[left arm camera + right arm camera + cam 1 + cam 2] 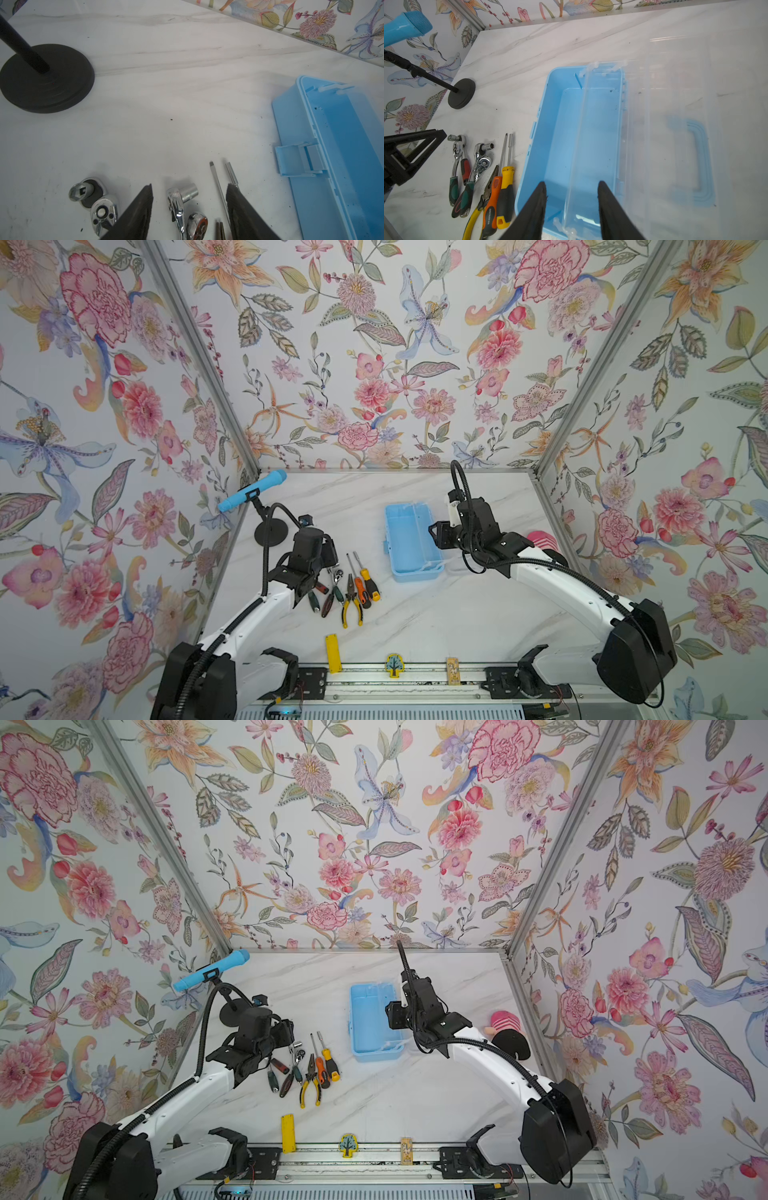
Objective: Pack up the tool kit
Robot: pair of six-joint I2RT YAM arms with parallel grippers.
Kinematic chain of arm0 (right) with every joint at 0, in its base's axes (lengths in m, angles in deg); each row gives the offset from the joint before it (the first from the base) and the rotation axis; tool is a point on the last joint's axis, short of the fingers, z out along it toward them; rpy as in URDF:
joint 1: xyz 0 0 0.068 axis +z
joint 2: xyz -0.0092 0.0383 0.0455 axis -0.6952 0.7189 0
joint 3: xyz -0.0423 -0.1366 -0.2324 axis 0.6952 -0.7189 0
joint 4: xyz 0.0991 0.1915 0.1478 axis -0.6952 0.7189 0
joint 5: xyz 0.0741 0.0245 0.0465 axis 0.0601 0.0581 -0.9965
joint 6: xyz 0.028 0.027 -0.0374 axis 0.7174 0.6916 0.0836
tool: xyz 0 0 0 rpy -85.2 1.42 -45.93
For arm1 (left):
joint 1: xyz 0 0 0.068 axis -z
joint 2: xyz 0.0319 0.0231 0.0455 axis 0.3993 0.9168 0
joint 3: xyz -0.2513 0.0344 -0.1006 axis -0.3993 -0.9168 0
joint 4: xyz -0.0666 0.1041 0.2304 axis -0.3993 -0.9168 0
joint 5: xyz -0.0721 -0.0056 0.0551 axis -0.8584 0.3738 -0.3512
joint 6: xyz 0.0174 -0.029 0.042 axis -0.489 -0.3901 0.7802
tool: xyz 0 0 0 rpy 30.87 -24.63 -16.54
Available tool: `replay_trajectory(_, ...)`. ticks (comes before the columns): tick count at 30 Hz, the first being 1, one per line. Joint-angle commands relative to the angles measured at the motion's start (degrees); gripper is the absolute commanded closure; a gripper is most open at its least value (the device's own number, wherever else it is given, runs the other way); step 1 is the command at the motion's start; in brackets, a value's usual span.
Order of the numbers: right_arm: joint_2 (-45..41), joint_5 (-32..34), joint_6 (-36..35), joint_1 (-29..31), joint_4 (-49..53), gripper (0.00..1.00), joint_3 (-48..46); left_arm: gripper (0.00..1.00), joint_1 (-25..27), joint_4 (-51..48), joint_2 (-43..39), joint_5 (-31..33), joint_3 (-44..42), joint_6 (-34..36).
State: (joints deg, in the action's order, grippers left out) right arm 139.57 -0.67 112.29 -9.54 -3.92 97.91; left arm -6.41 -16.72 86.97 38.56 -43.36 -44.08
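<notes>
In the light-blue box [399,539]: I see no tool yet, only dark specks on the floor and a clear insert [591,145] lying along the hinge side.
Box position: mid-table on the right arm's side, open, with its long axis running front to back.
Clear lid [675,93]: folded flat onto the table [457,614] beyond the hinge, with its blue handle [702,162] showing through.
Progress: I judge the opening done and the packing not begun. Every tool has to go in, then the lid has to close.
Tools: ratchet wrenches [336,580], pliers [351,595], orange screwdriver [362,593] and yellow screwdriver [370,583] lie side by side on the table, just left of the box and not touching it.
Right gripper [572,182]: hangs over the box's near end, fingers apart astride the insert's wall, clamping nothing that I can see.
Left gripper [189,187]: low over the wrench heads with fingers spread. A socket head sits between them, but I can confirm no contact.
Outliers: a flat yellow bar [333,653] by the front rail and a blue microphone [253,489] on its stand in the far left corner, both well apart from the box.
</notes>
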Motion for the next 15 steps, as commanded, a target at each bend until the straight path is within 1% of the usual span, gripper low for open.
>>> replay_trajectory(1,1.48,-1.97,-0.07,0.48,-2.76,0.61,-0.75,0.42,-2.95,-2.78,-1.38,1.23,-1.98,-0.68)
replay_trajectory(4,2.9,-3.3,0.52,0.48,-3.99,0.62,-1.35,0.45,-5.22,-3.01,-2.08,0.56,-4.15,-1.03)
replay_trajectory(6,3.52,-4.02,1.02,0.43,-4.49,0.62,-1.75,0.45,-6.08,-3.2,-2.22,0.07,-5.34,-1.43)
replay_trajectory(9,3.83,-4.44,1.55,0.39,-5.23,0.61,-2.2,0.48,-6.32,-4.82,-2.7,-0.78,-6.4,-1.86)
replay_trajectory(15,4.17,-5.61,2.12,0.3,-6.25,0.61,-2.47,0.53,-6.31,-6.76,-6.78,-2.53,-9.97,-3.18)
